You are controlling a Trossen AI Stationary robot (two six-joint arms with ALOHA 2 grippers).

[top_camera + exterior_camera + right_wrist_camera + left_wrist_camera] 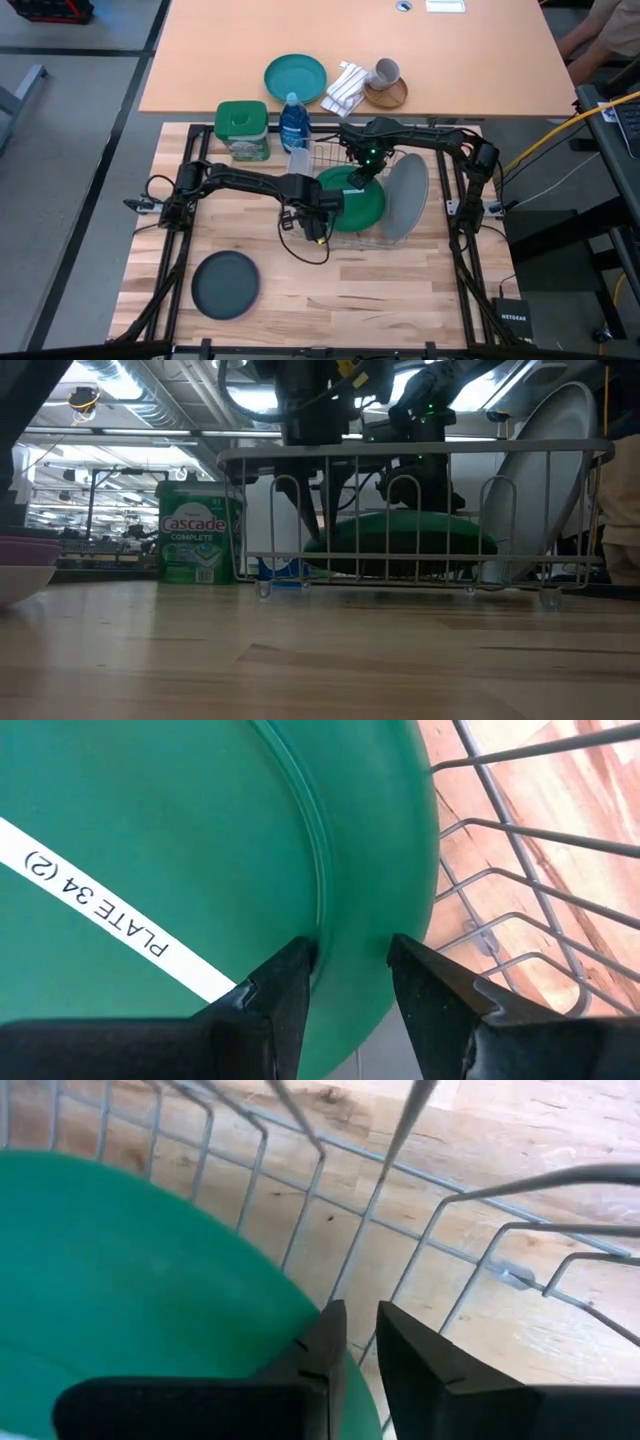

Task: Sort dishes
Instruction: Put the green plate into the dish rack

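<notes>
Rack [330, 160]: our landmark, a wire dish rack in the middle of the table.
Green plate [352, 197]: inside the rack, lying tilted among the wires, the left gripper closing on its rim.
Grey plate [405, 195]: leaning on edge at the rack's right end.
Dark plate [225, 284]: flat on the table, well in front of the rack and to its left.
Left gripper [358, 1342]: at the rack's front, fingers nearly closed on the green plate's rim.
Right gripper [350, 970]: over the rack's back, fingers part open over the same plate, on its labelled underside.
Step, as we judge it: standing the green plate in a slot.
Doing it well: we should keep the grip steady, tip the plate upright between two wires, and free the rim only once the wires carry it.
Risk: a rim catching a wire, or knocking the grey plate.
</notes>
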